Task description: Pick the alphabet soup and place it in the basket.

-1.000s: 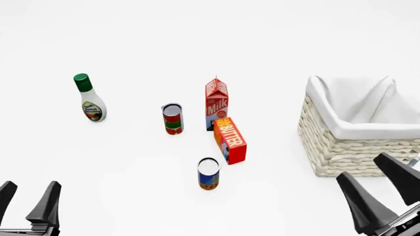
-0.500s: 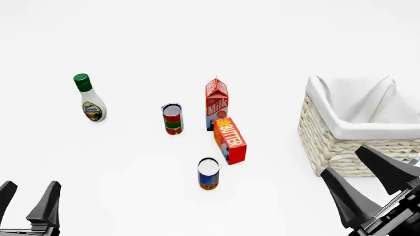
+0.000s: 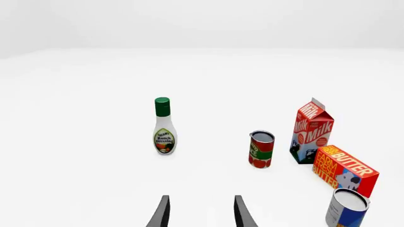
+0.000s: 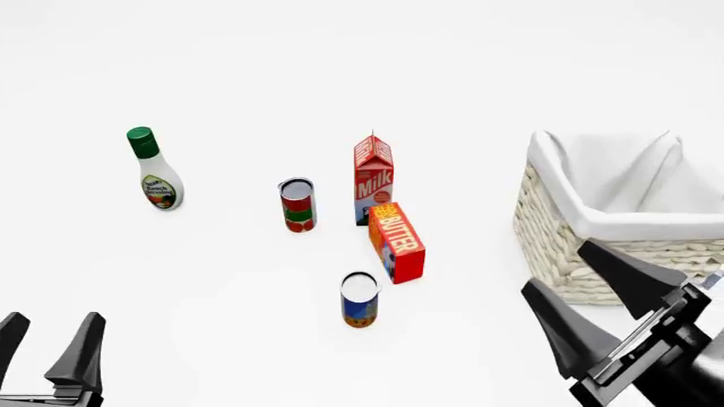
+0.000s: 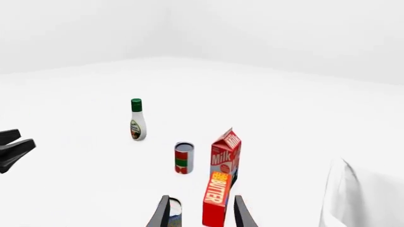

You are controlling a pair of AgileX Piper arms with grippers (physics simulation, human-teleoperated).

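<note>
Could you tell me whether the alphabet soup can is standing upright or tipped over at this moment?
Upright. In the front view the alphabet soup stands on its base on the table, its silver-white top facing up, apart from the butter box behind it.

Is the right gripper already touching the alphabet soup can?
Apart. In the front view, bare white table lies between the right gripper and the alphabet soup; the open fingers stand beside the basket, well off to the can's right.
</note>
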